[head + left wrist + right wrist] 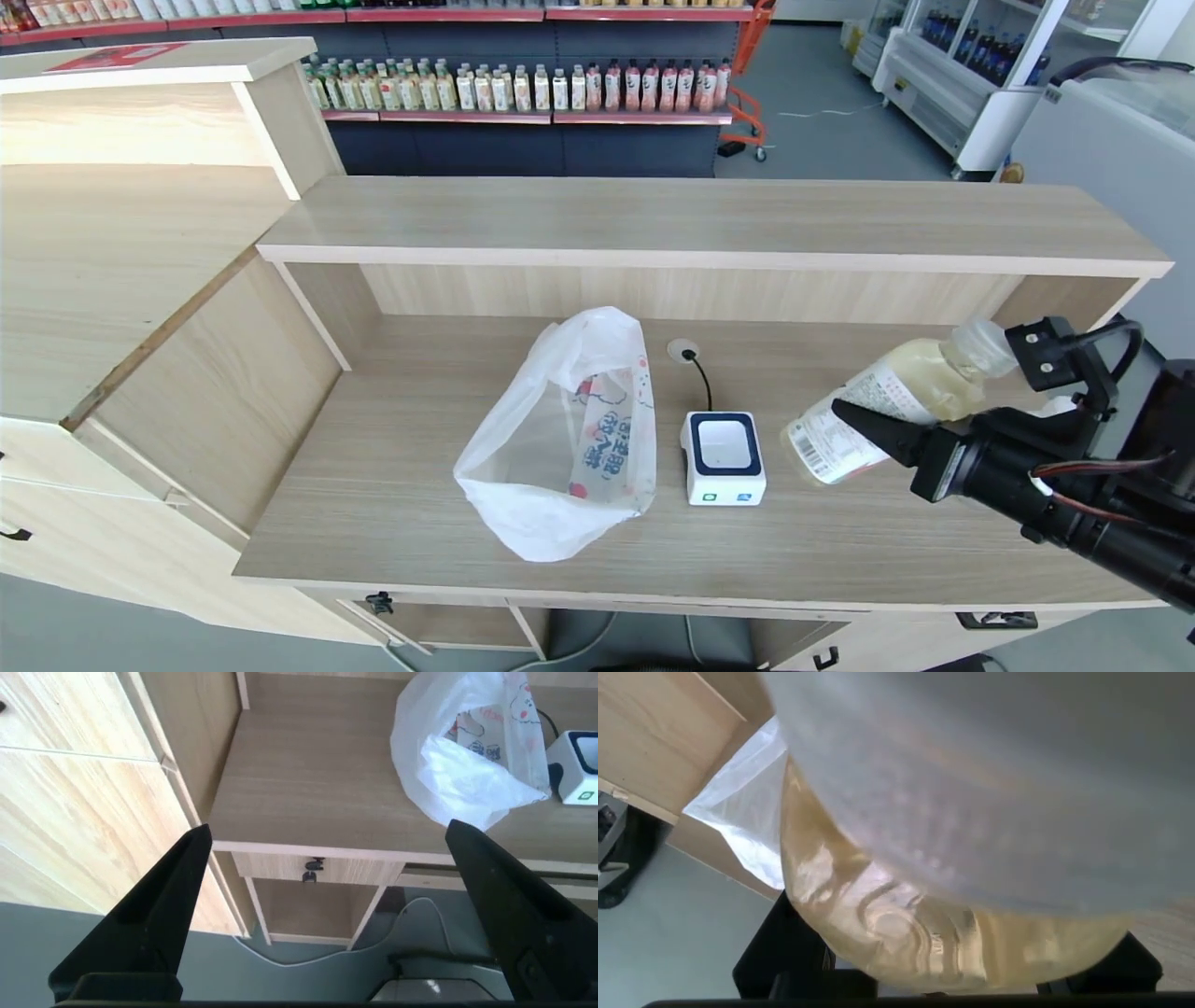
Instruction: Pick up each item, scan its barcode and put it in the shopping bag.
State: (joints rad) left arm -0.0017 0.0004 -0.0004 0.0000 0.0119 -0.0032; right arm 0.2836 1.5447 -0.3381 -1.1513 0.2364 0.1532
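Scanning step, by the look of it. Right fingers (864,422) clamped on the bottle (920,378), tilted over the counter's (392,504) right end, barcode end down, just beside the scanner (724,457). Left fingers (159,915) spread wide, empty, high off the front left corner. Next up, probably: swing that barcode across the scanner window, grip kept firm, then set the bottle down beside it; shopping bag (523,448) mid-counter, one packet (607,439) already inside.
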